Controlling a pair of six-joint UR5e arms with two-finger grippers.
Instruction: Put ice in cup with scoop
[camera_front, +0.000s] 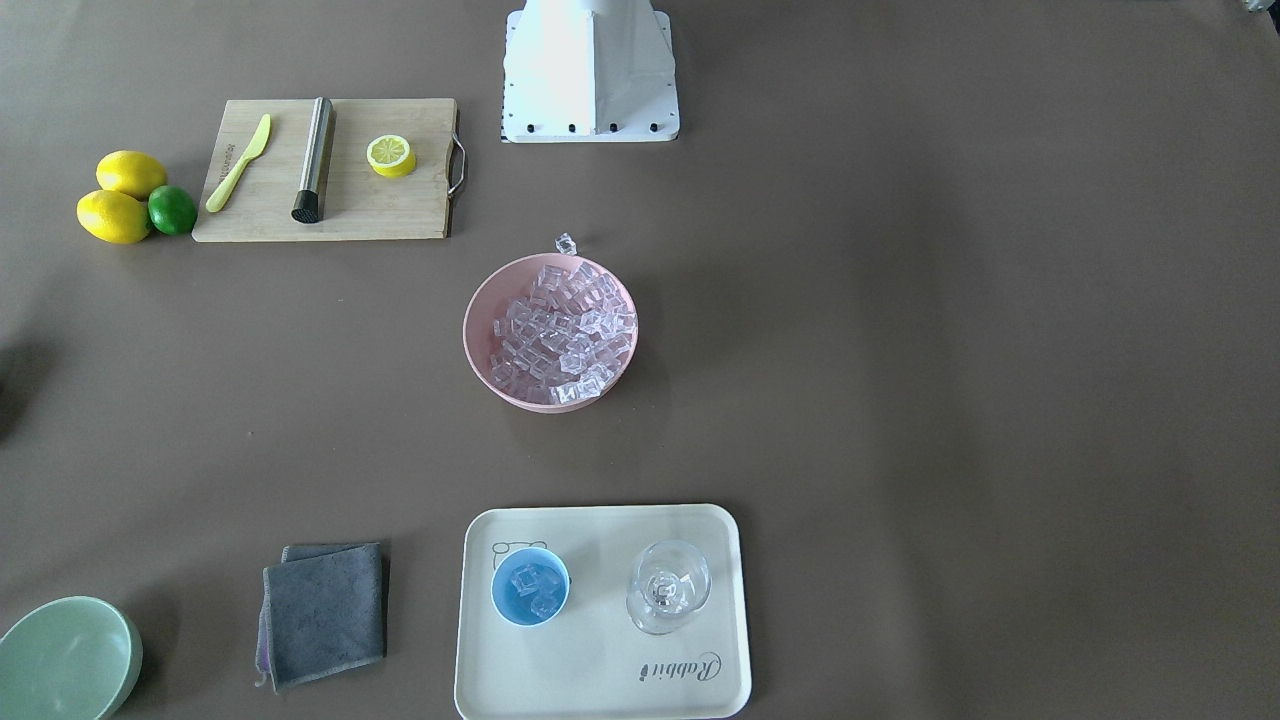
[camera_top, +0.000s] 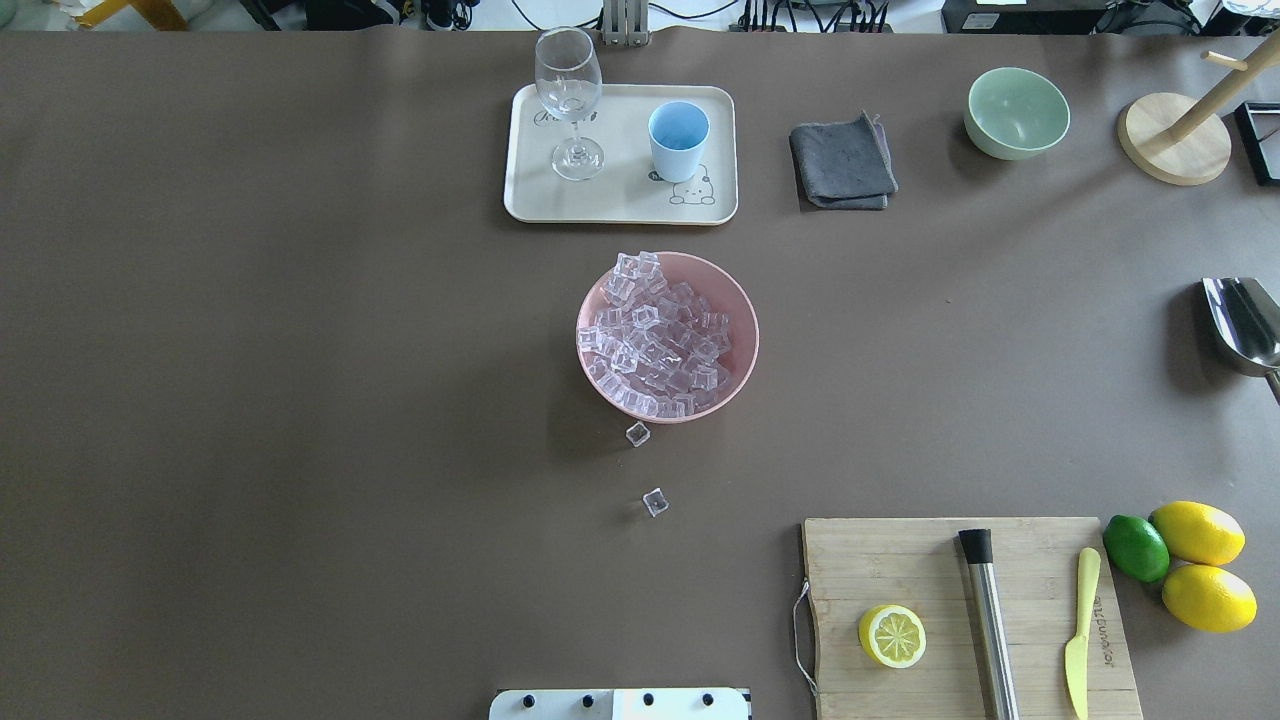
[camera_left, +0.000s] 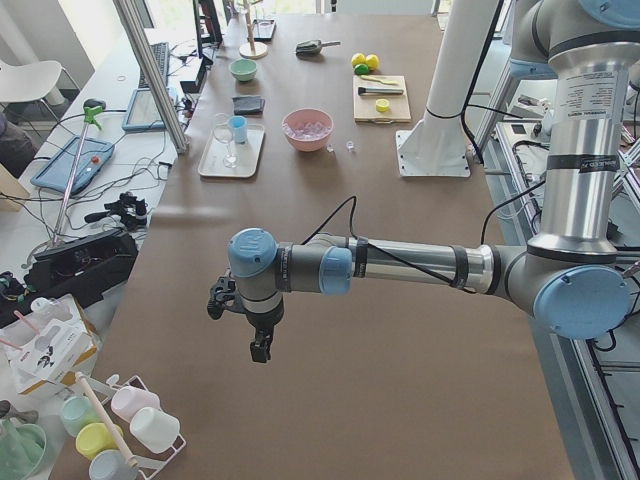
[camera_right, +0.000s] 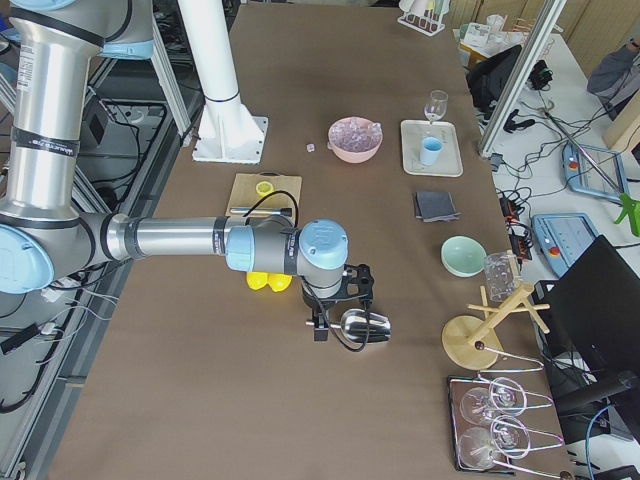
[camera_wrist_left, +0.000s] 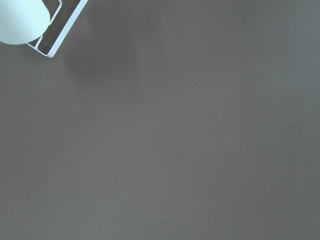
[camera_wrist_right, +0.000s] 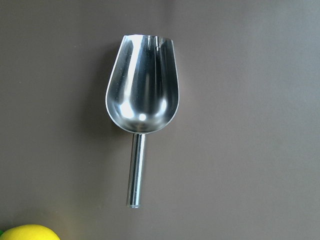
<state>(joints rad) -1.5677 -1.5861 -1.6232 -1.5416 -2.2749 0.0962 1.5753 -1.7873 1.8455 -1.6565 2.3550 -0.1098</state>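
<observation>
The right gripper (camera_right: 319, 331) hangs just above the scoop (camera_wrist_right: 142, 100), but I cannot tell whether it is wide or narrow. The scoop lies empty on the table, handle free for grasping. The left gripper (camera_left: 258, 346) hovers well apart, probably to keep clear (its opening is equally unreadable). Ice (camera_front: 565, 330) fills the pink bowl (camera_front: 468, 335), and 2 stray cubes (camera_top: 637, 433) lie outside it. The cup (camera_front: 530, 587) stands on the tray (camera_front: 600, 670) holding a few cubes.

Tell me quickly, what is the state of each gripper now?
Left gripper: cannot be told.
Right gripper: cannot be told; the scoop lies on the table.
</observation>
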